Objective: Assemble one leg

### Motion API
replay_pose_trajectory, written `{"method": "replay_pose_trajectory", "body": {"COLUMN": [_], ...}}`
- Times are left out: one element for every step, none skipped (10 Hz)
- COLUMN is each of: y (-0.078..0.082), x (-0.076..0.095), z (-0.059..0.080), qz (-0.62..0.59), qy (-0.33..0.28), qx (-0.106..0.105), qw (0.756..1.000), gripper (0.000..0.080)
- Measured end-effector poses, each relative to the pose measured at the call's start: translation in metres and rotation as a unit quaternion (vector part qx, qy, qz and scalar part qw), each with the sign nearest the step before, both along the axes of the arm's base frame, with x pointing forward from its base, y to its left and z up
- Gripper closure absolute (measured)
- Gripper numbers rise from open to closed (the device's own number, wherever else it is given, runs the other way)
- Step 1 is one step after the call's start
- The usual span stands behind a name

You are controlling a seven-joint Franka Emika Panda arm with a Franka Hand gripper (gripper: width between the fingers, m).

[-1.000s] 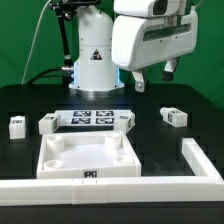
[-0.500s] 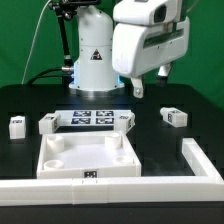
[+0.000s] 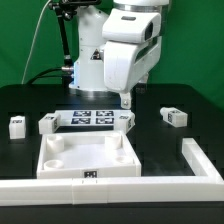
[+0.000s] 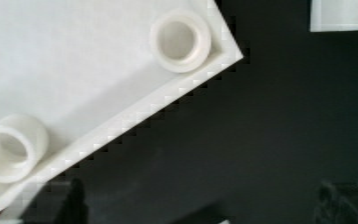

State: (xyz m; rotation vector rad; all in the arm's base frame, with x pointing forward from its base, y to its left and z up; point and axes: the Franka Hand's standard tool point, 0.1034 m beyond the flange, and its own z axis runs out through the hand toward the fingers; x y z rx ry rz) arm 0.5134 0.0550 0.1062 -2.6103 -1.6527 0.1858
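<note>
Several small white legs with marker tags stand on the black table in the exterior view: one at the far left (image 3: 16,125), one (image 3: 46,122) and one (image 3: 125,118) at the two ends of the marker board (image 3: 88,119), and one at the right (image 3: 173,116). My gripper (image 3: 124,99) hangs just above the leg at the board's right end, apart from it. In the wrist view the gripper (image 4: 211,202) is open and empty, its dark fingers (image 4: 60,200) wide apart over bare table beside a corner of the panel (image 4: 87,80).
The large white square panel (image 3: 88,158) with round corner sockets lies in the middle front. A long white rail (image 3: 120,186) runs along the front and turns up the exterior view's right (image 3: 200,158). A white piece (image 4: 345,12) shows at the wrist view's edge.
The arm has swung toward the exterior view's left and come lower, from between the right leg and the marker board to above the leg at the marker board's right end. No part has moved.
</note>
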Motion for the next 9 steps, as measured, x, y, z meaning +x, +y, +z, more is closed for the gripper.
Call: {"method": "replay_pose_trajectory", "body": {"y": [0.0, 0.0, 0.0, -0.001, -0.006, -0.012, -0.018, -0.024, -0.035], "x": [0.0, 0.0, 0.0, -0.001, -0.003, -0.01, -0.013, -0.015, -0.016], "z": [0.0, 0.0, 0.0, -0.001, -0.005, -0.011, -0.014, -0.017, -0.024], "qz": [0.0, 0.0, 0.0, 0.001, 0.04, 0.076, 0.108, 0.138, 0.162], "qy": [0.0, 0.0, 0.0, 0.001, -0.004, -0.001, 0.004, 0.01, 0.013], "qx": [0.0, 0.0, 0.0, 0.0, 0.006, 0.01, 0.011, 0.016, 0.024], "qw": [1.0, 1.0, 1.0, 1.0, 0.999, 0.997, 0.994, 0.99, 0.986], "gripper": [0.015, 0.015, 0.015, 0.015, 0.015, 0.015, 0.015, 0.015, 0.015]}}
